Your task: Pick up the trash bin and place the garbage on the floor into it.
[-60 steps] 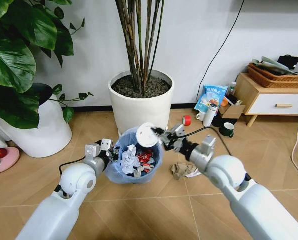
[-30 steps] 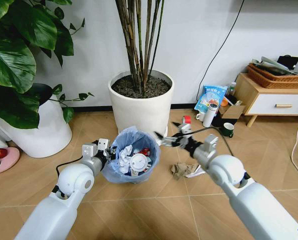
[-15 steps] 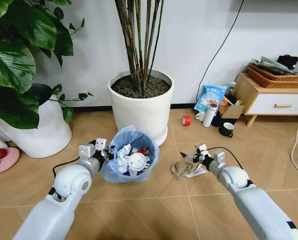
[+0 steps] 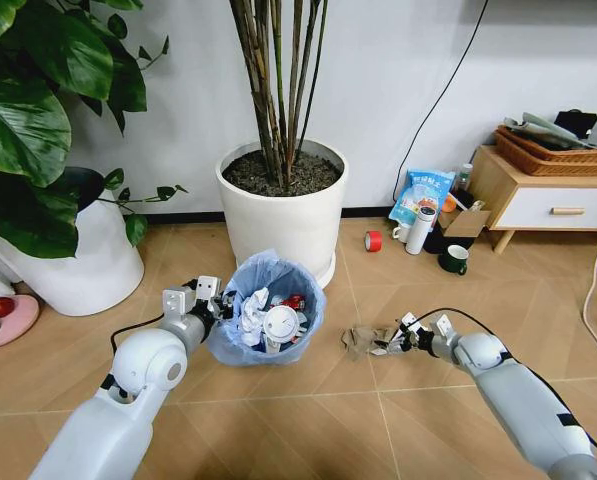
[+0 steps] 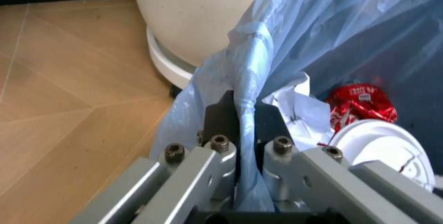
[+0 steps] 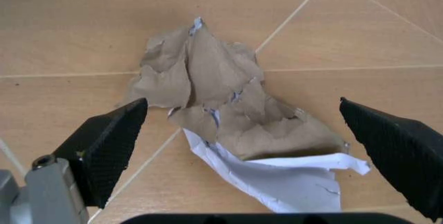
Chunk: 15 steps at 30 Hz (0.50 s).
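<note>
Right gripper [image 4: 390, 345] is hanging low over the floor [image 4: 308, 420], fingers [image 6: 107, 143] spread wide apart, straddling a piece of crumpled brown paper [image 6: 215, 105] with a white sheet [image 6: 291, 182] lying under its near edge. In the head view the brown paper [image 4: 363, 339] is lying on the floor just ahead of the fingertips, to the right of the trash bin [image 4: 240, 345].

Left gripper [image 5: 244, 146] is clamping the bin's blue bag [image 5: 250, 68] at the rim, fingers pressed together on the plastic fold. The bin is holding a white disc [image 4: 279, 322], white paper [image 4: 252, 306] and a red wrapper [image 5: 360, 105].

Behind the bin, a white plant pot [image 4: 282, 205] is standing on the floor. Farther right, a red tape roll [image 4: 374, 241] is lying near the wall.
</note>
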### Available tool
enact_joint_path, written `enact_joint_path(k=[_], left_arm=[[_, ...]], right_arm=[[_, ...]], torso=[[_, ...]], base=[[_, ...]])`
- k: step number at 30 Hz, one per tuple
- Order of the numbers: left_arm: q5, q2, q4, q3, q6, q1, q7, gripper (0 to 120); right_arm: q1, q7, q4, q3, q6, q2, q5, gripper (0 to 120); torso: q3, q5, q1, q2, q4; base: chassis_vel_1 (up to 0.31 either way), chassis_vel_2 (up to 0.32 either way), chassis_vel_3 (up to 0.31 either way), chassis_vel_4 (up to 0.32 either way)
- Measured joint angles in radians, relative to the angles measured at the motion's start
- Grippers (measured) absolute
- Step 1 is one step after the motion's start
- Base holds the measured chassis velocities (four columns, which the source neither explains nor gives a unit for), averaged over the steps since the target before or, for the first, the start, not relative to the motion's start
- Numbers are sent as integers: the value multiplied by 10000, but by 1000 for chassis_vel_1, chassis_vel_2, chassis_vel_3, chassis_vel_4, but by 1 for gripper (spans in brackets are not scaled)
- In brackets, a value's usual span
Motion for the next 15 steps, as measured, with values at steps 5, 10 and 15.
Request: enact_joint_path(k=[5, 10, 15], left_arm=[[13, -39, -9, -12, 0, -10, 22, 0], [17, -52, -9, -79, 0, -38, 41, 0], [24, -76, 18, -64, 0, -76, 47, 0]], right_arm=[[538, -139, -832, -125, 242, 477, -544, 100], [811, -188, -1367, -186, 218, 968, -791, 100], [837, -94, -1516, -186, 84, 1359, -978, 100]], torso=[[0, 2, 0, 0, 2], [0, 0, 0, 0, 2], [0, 1, 0, 0, 1]], base=[[0, 0, 0, 0], [0, 0, 0, 0], [0, 0, 0, 0]])
